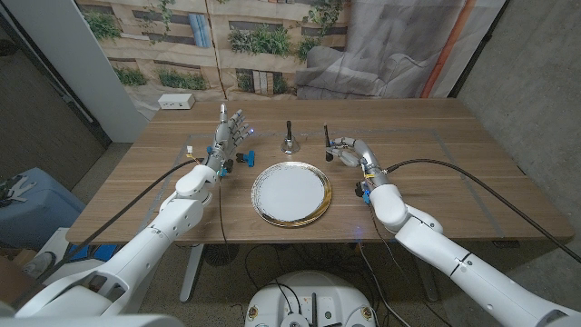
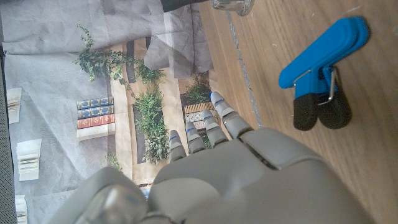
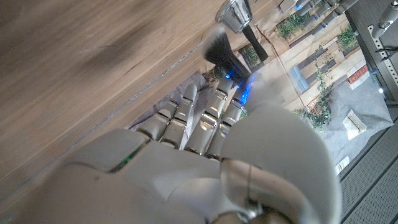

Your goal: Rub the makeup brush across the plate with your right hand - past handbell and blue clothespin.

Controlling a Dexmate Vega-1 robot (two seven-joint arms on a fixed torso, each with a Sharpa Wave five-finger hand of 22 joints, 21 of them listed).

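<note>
The makeup brush (image 1: 328,141) is upright in the air behind the plate, bristles (image 3: 217,50) down above the wood, and my right hand (image 1: 350,152) grips it from the right side. The white, gold-rimmed plate (image 1: 318,207) lies in the middle of the table, nearer me than the hand. The handbell (image 1: 289,142), silver with a black handle, stands just left of the brush; its bell (image 3: 235,14) is beyond the bristles. The blue clothespin (image 1: 245,160) (image 2: 323,53) lies left of the plate. My left hand (image 1: 229,133) is raised beside the clothespin, fingers (image 2: 205,130) straight and apart, holding nothing.
A white box (image 1: 176,102) sits at the table's far left corner. Black cables (image 1: 472,177) trail from both arms across the wood. A printed backdrop hangs behind the table. Bare wood (image 1: 454,136) stretches right of my right hand.
</note>
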